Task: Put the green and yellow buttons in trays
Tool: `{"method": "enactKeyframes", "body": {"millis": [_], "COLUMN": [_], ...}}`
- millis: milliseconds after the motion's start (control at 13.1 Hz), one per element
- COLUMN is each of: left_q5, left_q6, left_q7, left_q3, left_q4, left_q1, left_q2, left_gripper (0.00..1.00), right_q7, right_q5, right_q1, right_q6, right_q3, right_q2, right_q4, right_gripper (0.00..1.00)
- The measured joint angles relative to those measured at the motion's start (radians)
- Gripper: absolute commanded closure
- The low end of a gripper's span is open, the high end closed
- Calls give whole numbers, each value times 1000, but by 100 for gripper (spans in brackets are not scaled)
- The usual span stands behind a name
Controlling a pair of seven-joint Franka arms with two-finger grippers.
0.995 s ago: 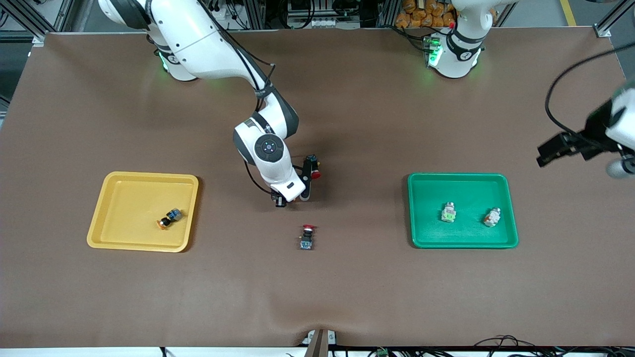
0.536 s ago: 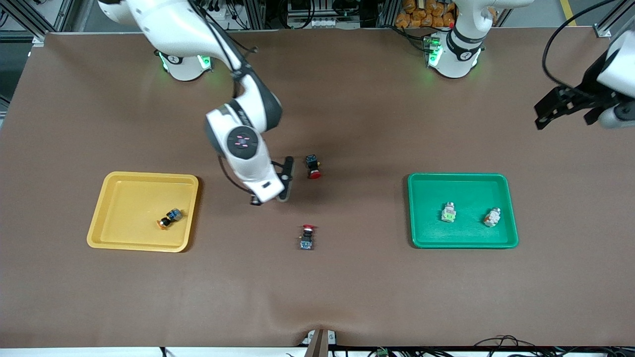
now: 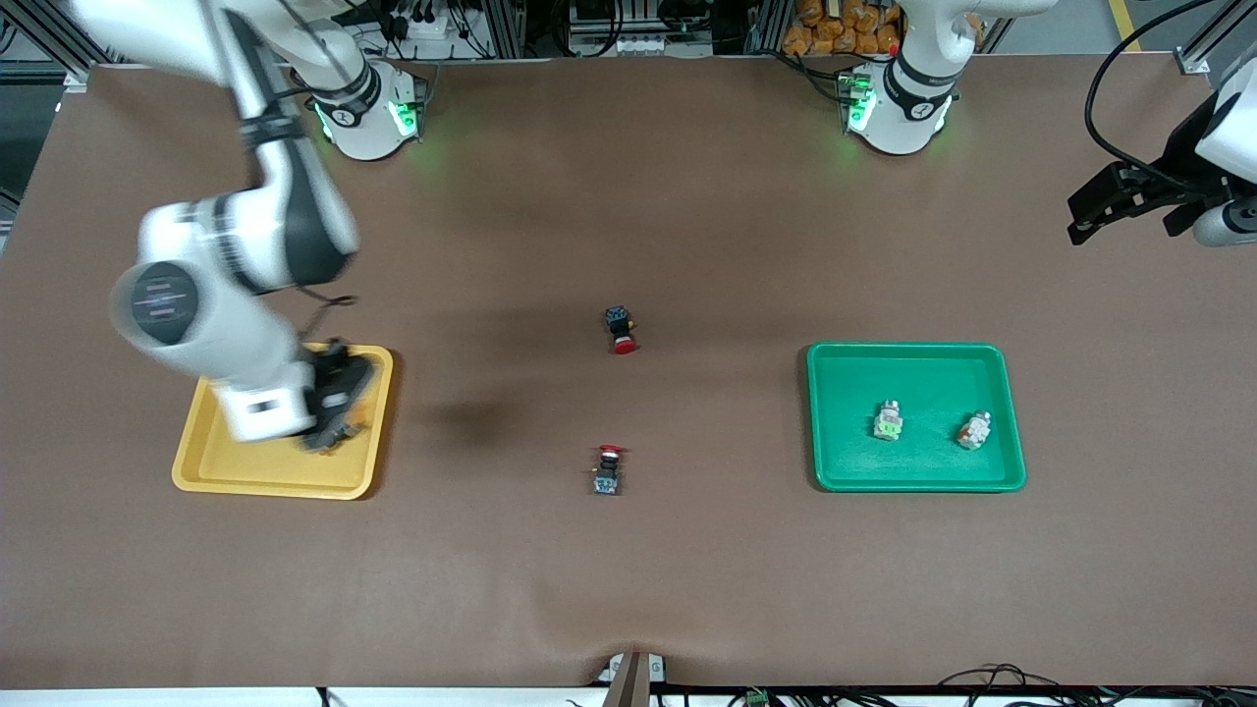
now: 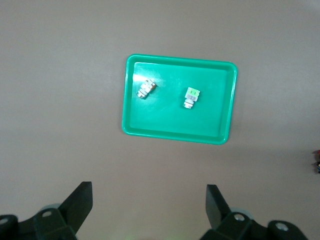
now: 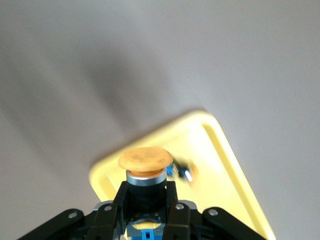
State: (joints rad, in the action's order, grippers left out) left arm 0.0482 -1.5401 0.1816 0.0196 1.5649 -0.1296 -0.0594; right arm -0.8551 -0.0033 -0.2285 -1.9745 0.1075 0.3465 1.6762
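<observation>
My right gripper (image 3: pixel 334 401) hangs over the yellow tray (image 3: pixel 275 486), at the corner toward the table's middle. It is shut on a yellow button (image 5: pixel 145 160), a black-and-blue switch with an orange-yellow cap. The right wrist view shows the yellow tray (image 5: pixel 225 165) below, with a second yellow button (image 5: pixel 181 172) lying in it. The arm partly hides that one in the front view. The green tray (image 3: pixel 913 347) holds two green buttons (image 3: pixel 888 420) (image 3: pixel 974 430). My left gripper (image 3: pixel 1092 206) waits open and empty in the air at the left arm's end of the table. Its view shows the green tray (image 4: pixel 177 135).
Two red-capped switches lie on the brown mat mid-table, one (image 3: pixel 620 330) farther from the front camera and one (image 3: pixel 608 469) nearer. One of them shows at the edge of the left wrist view (image 4: pixel 317 162). The arm bases stand along the table's top edge.
My right arm has swung from mid-table, beside the farther red-capped switch, over to the yellow tray, carrying the yellow button. My left gripper has risen and moved toward the table's top edge.
</observation>
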Motion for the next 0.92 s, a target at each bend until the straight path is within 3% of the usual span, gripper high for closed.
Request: {"method": "enactKeyframes", "body": {"millis": [77,153,230,306,613,919], "left_q5": [-2,-2,-3,-3,-9,-10], "left_q6": [0,0,0,0,0,0], "left_q7": [0,0,0,0,5,8], "left_q3": [0,0,0,-1,-1,1], "left_q4": [7,13,18,22,25,30], "left_q1": [0,0,1,2,10,53], "left_q2": [-1,-1,-2,-5,-10,-7], "left_gripper": [0,0,0,0,0,0], "right_q7": [-2,-3,-4,-4,5,54], "right_q5": [3,6,8,9,23,39], "right_q1": [66,121,161,188,210,211], "right_q6": [19,37,53,72,105,178], "right_q3": [0,-1,-1,-2,-4,-11], "right_q2": [-1,-1,-2,-4,-41,-160], "right_q4": [0,0,0,-4,-57,-70], "right_gripper": [96,58,13,0,0,0]}}
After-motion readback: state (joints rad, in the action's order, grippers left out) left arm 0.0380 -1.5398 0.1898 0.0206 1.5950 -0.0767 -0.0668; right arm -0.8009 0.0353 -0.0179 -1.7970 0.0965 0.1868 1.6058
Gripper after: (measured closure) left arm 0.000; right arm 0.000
